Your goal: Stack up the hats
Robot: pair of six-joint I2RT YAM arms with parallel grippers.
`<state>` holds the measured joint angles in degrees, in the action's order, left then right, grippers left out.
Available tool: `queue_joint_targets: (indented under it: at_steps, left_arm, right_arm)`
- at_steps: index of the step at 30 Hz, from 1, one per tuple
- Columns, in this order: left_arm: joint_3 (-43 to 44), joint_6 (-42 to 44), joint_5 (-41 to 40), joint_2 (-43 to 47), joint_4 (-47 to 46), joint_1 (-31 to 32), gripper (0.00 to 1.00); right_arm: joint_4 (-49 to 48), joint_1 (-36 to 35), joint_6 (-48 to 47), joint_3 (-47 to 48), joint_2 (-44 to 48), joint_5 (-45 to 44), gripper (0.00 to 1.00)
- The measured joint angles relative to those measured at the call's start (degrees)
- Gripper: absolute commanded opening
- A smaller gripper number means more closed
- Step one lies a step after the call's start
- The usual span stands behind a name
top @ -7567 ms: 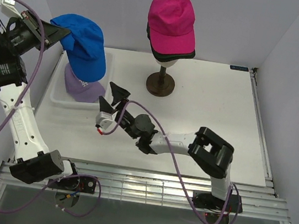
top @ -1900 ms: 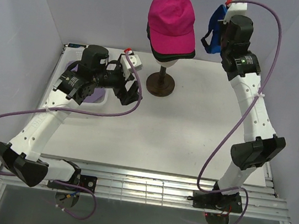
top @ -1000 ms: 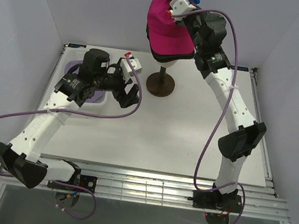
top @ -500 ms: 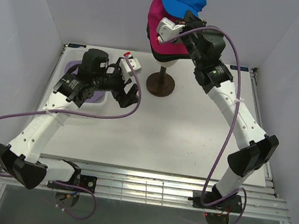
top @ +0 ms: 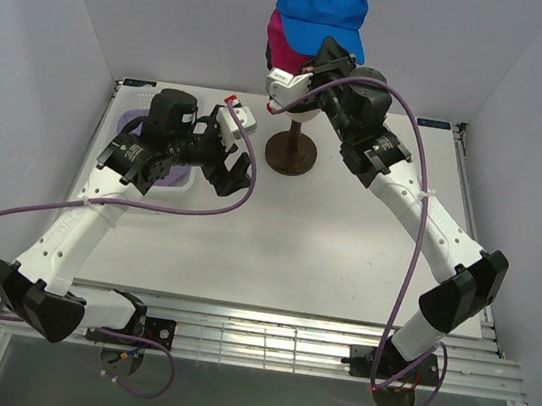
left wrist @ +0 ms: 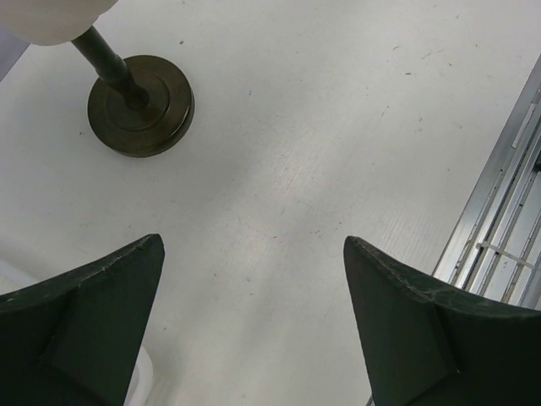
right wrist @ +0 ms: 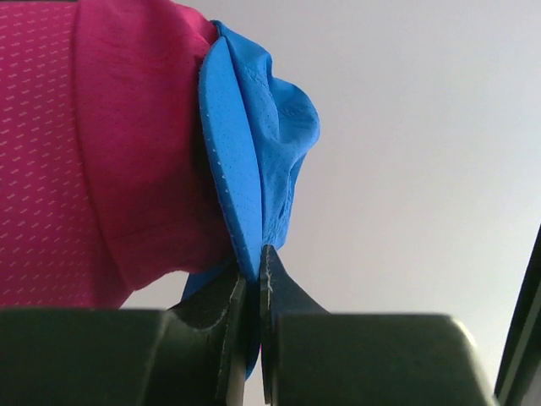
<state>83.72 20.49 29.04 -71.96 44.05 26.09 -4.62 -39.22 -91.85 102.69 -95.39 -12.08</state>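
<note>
The blue cap (right wrist: pixel 254 169) and magenta cap (right wrist: pixel 101 152) are perforated matt cloth, the table (left wrist: pixel 338 127) smooth and matt

Upper hat (top: pixel 321 3) over lower hat (top: pixel 281 45), on mannequin head (left wrist: pixel 51 21) (rear centre).

1. The left gripper (left wrist: pixel 252 244) hangs above the white table (left wrist: pixel 321 110), its two dark fingers (left wrist: pixel 93 313) spread wide, with bare tabletop showing between them.
2. A round brown stand base (left wrist: pixel 139 106) sits at upper left, its pole rising to a cream form (left wrist: pixel 51 17).
3. A metal rail (left wrist: pixel 507 211) borders the right edge.
</note>
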Motion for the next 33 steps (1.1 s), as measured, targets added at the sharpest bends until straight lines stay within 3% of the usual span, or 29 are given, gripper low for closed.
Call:
queue_joint_targets:
  at_steps: [7,33]
  left_arm:
    - [0.0,0.02,-0.26,0.0,0.92,0.0,0.98]
    - [-0.15,-0.02,-1.25,0.02,0.9,0.0,0.98]
  right_arm:
    - [-1.16,-2.25,-3.93,-5.77,3.72,-1.57,0.08]
    - [-0.59,-5.73,-3.91,-7.74,4.33,-4.13,0.08]
